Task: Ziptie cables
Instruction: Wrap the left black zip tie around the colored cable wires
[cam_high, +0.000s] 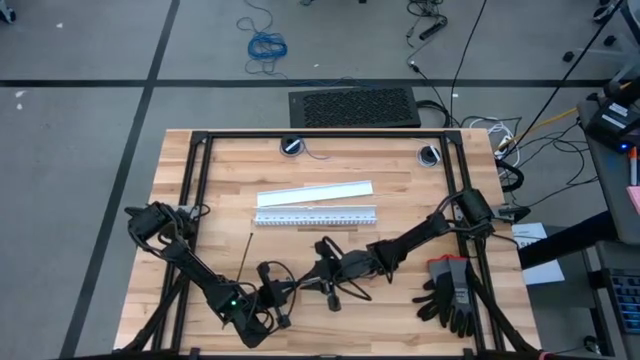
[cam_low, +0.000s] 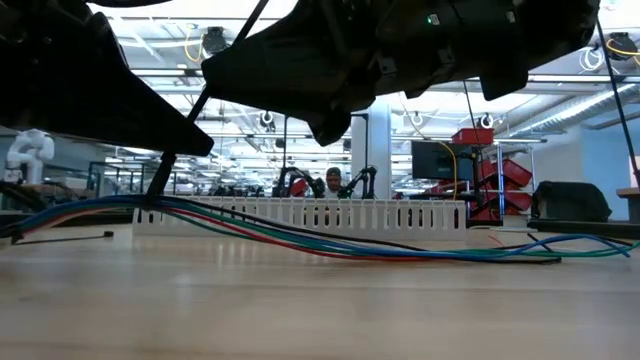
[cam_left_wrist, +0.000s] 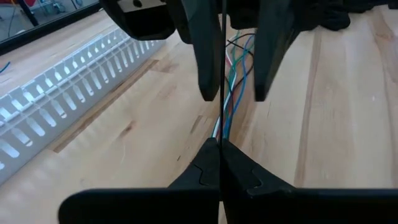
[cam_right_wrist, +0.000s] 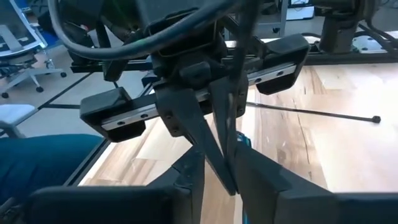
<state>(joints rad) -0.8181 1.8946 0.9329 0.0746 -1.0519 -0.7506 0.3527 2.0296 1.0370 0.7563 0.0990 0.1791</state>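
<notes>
We see the left gripper (cam_left_wrist: 221, 163) clamped on a ziptie (cam_left_wrist: 221, 74) just above the cables (cam_high: 330, 272) on the desk (cam_high: 400, 165), and the right gripper (cam_right_wrist: 217, 165), nearly shut around it, may push this thin strip aside

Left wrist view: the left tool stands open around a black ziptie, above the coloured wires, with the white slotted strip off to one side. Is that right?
Not quite. The left tool is shut on the ziptie, pinching it between its fingertips, as the left wrist view shows. The rest holds: the coloured wires lie beneath, and the white slotted strip lies off to one side.
</notes>
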